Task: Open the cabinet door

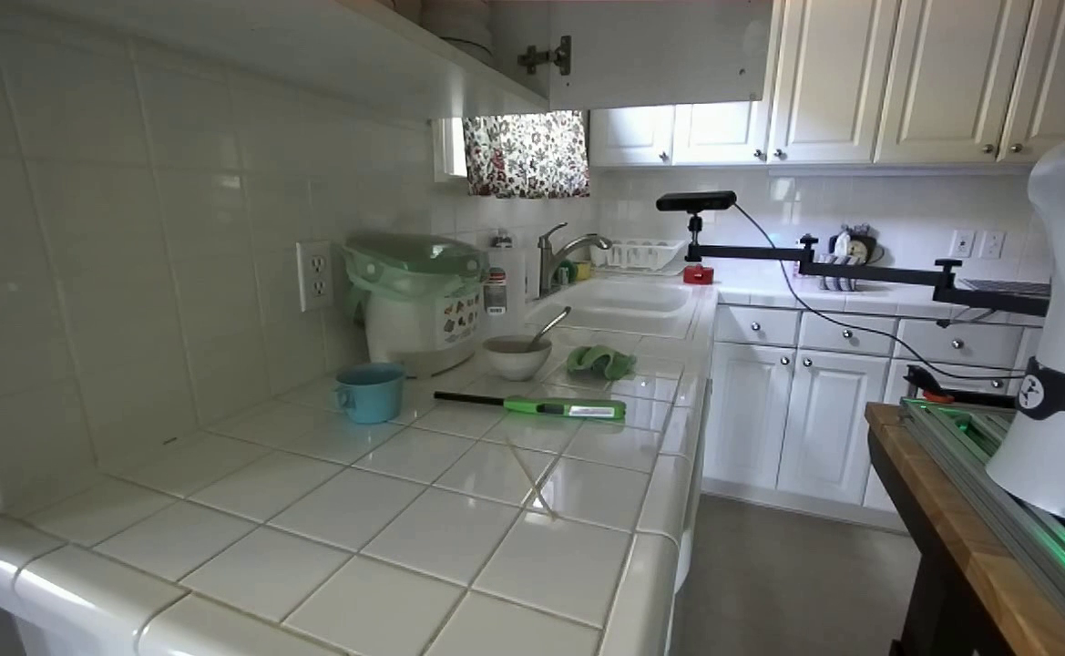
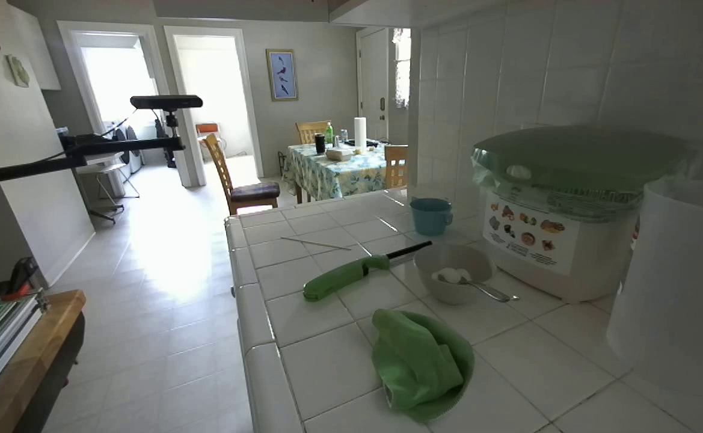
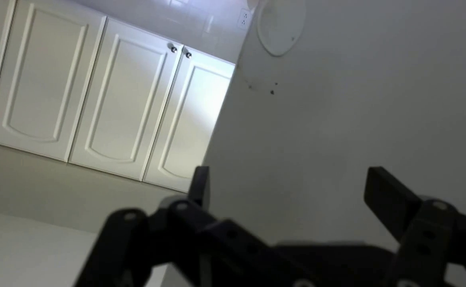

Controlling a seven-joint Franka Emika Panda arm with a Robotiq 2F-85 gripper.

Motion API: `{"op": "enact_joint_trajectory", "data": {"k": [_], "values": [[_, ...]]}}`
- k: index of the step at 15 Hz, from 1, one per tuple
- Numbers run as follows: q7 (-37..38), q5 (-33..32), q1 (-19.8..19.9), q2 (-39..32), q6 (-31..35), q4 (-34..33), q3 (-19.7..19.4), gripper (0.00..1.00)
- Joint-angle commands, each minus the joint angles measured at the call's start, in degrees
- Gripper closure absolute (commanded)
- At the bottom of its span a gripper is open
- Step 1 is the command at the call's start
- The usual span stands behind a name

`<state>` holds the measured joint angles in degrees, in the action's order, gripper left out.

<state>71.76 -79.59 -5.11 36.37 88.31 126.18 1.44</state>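
Note:
The cabinet door (image 1: 660, 55) stands swung open at the top of an exterior view. Its plain inner face and a dark hinge beside the upper cabinet's shelf show. In the wrist view a grey flat surface with small dark holes, which looks like the door's inner face (image 3: 316, 119), fills the right and middle. Its panelled front and knob are out of view. My gripper (image 3: 286, 175) is open and empty in front of this face, its fingers wide apart. I cannot tell whether it touches the door. The gripper is out of view in both exterior views.
The tiled counter (image 1: 386, 547) holds a blue cup (image 1: 370, 392), a green lighter (image 1: 564, 407), a bowl (image 1: 516, 357), a green cloth (image 1: 600, 362) and a green-lidded bin (image 1: 423, 310). A camera arm (image 1: 860, 269) extends over the floor from the robot's table. Closed upper cabinets (image 1: 951, 82) line the far wall.

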Motion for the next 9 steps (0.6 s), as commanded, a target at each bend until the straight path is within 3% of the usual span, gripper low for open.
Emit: {"op": "enact_joint_trajectory", "data": {"k": [1,5,9], "values": [[2.00,1.56,-2.37,1.32,9.47,0.76,-2.73,0.00],[4.49,4.79,-2.61,0.63,22.85,0.59,-5.03,0.00],[-0.27,12.66,-2.39,-0.65,34.96,0.77,-7.16,0.00]]}}
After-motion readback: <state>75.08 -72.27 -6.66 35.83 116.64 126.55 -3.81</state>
